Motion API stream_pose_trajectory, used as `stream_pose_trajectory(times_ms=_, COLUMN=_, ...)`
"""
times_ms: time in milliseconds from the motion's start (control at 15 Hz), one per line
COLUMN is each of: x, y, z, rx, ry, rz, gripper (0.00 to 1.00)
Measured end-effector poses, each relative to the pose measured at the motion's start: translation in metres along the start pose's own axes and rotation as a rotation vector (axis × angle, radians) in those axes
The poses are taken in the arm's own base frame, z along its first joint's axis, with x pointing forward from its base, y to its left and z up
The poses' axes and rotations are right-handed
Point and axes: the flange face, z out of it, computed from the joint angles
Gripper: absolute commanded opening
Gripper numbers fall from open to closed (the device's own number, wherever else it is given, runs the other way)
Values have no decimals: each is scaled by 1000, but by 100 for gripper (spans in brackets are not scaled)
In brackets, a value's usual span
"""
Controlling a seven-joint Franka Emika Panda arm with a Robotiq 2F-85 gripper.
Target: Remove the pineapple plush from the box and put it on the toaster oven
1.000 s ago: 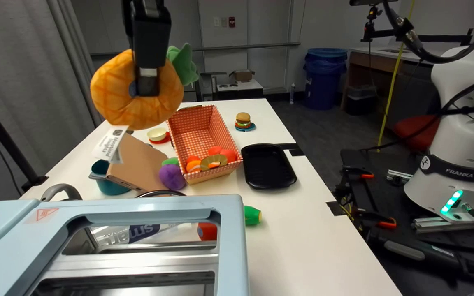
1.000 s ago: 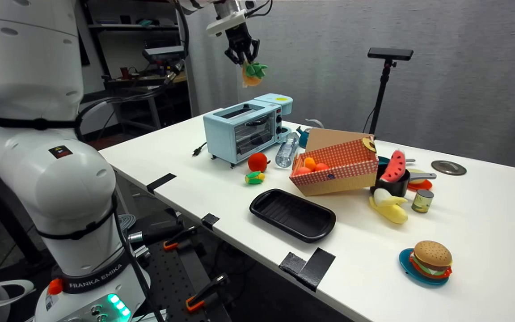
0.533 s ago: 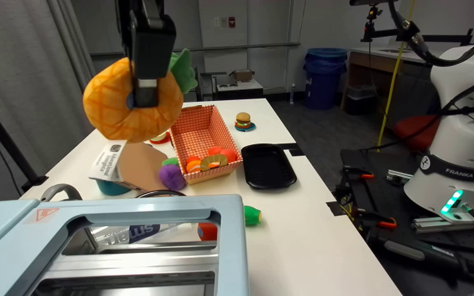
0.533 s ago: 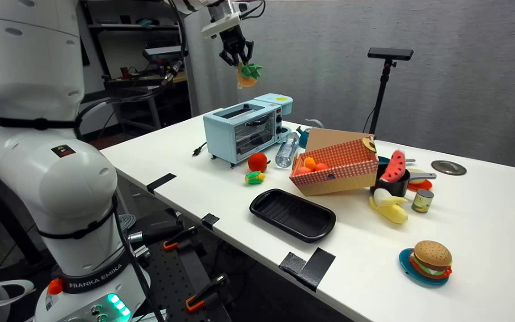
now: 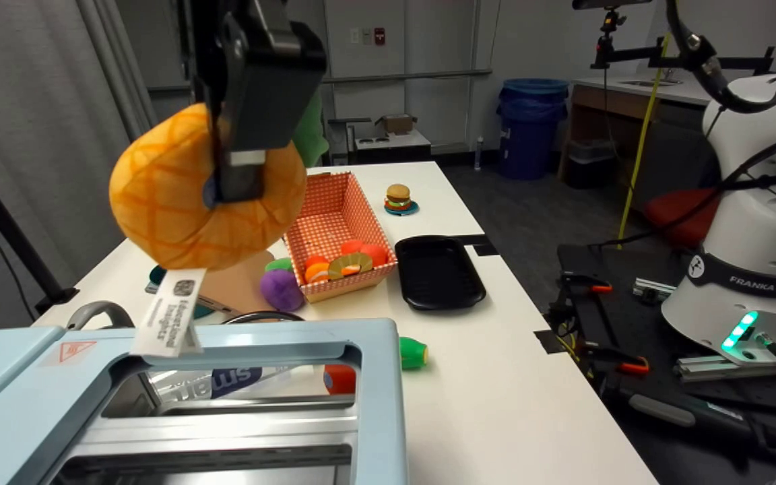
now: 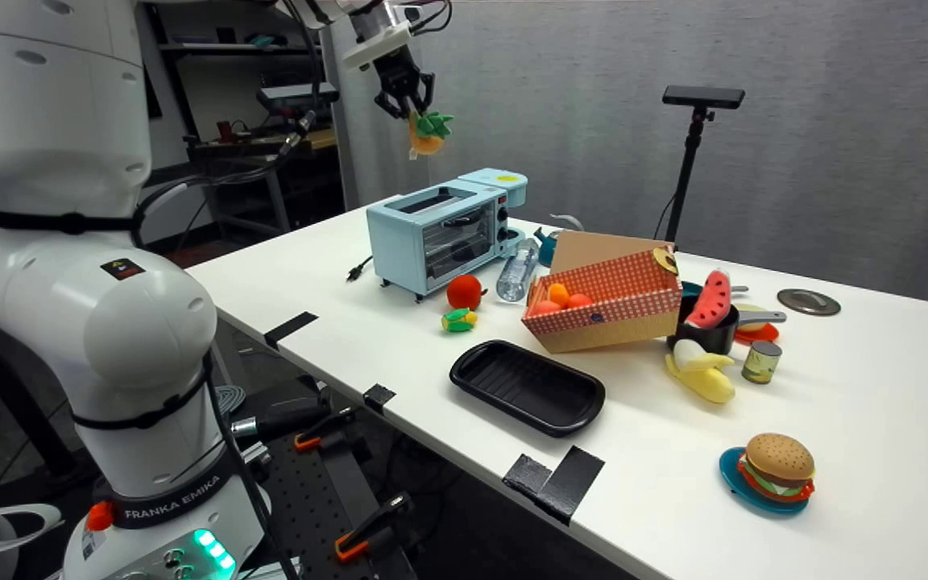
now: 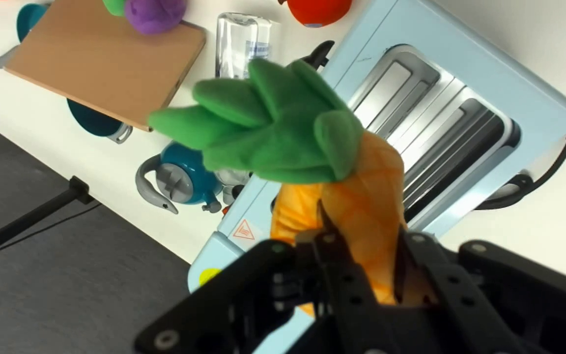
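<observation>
Wrist view, pineapple plush (image 7: 312, 152): one, in the air, its green leaves pointing to the upper left of my screen.
Gripper (image 7: 361, 231): one; I have the pineapple's orange body clamped in it.
Toaster oven (image 6: 394, 246): one, pale blue; in an exterior view the pineapple is higher than its flat top, with a gap between.
Box (image 6: 629, 310): one, red-and-white checked; I count at least three rounded toys (image 6: 579, 300) in it, orange and red.
Between oven and box: one clear bottle (image 6: 517, 271).
Near the oven: one red round toy (image 6: 464, 292), one ear of corn (image 6: 459, 320) just beside it.
Tray (image 6: 527, 387): one, black, near the box on the white table (image 6: 875, 387).
Pot (image 6: 723, 334): one, black, with one watermelon slice (image 6: 711, 300) sticking out of it; one banana (image 6: 702, 376) and one can (image 6: 762, 362) near it.
Burger (image 6: 778, 463): one, on one blue plate (image 6: 730, 477), well apart from the pot.
Purple plush (image 7: 155, 14): one, overlapping one brown cardboard piece (image 7: 111, 64) in my wrist view.
Kettle (image 7: 197, 169): one, teal, with a grey handle.
</observation>
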Motion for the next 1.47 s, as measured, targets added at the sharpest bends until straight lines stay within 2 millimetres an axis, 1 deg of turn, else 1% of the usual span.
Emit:
stream_pose_trajectory(times_ms=133, x=2, y=-16, z=-6, rx=-6, ry=1, rz=-27, gripper=5)
stream_pose_trajectory(times_ms=200, x=2, y=-22, z=-8, rx=-8, ry=-2, rz=-37, gripper=46)
stream_pose_trajectory(times_ms=267, x=2, y=-26, z=-9, rx=-8, ry=-9, rz=-44, gripper=47)
stream_pose_trajectory(times_ms=400, x=0, y=-30, z=-10, rx=-8, ry=-25, rz=-51, gripper=60)
stream_pose_trajectory(times_ms=467, x=-1, y=-30, z=-10, rx=-8, ry=-33, rz=-50, gripper=69)
stream_pose_trajectory(times_ms=600, x=-2, y=-28, z=-9, rx=-10, ry=-46, rz=-47, gripper=85)
stream_pose_trajectory(times_ms=733, x=-3, y=-24, z=-8, rx=-12, ry=-55, rz=-40, gripper=98)
stream_pose_trajectory(times_ms=800, x=-3, y=-22, z=-8, rx=-14, ry=-59, rz=-36, gripper=100)
stream_pose_trajectory(times_ms=1333, x=-7, y=5, z=0, rx=-26, ry=-77, rz=7, gripper=100)
stream_pose_trajectory(times_ms=1467, x=-8, y=7, z=0, rx=-27, ry=-80, rz=12, gripper=100)
